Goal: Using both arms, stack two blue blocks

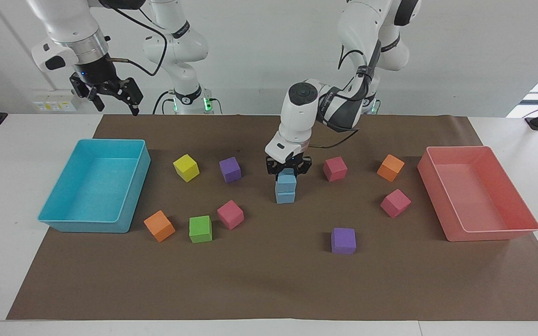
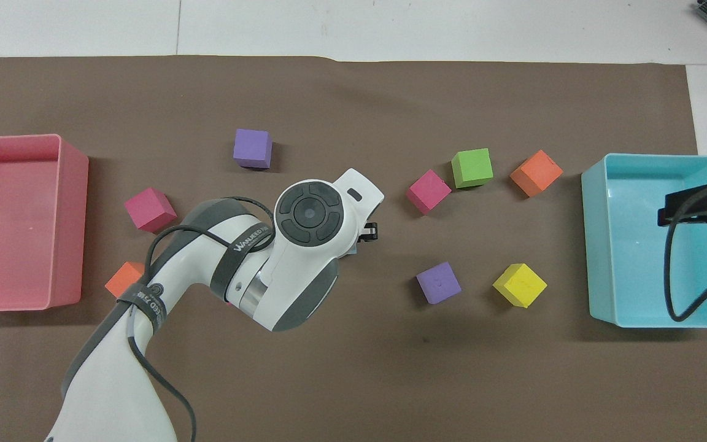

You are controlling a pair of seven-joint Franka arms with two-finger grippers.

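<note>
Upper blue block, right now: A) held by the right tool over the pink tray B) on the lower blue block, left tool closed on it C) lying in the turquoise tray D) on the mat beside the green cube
B: the upper blue block sits on the lower blue block, with the left tool shut on it.

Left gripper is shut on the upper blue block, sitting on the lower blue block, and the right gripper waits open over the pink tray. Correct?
Not quite. The left gripper is shut on the upper blue block, sitting on the lower blue block, but the right gripper waits open over the turquoise tray, not the pink tray. The overhead view shows it.
</note>
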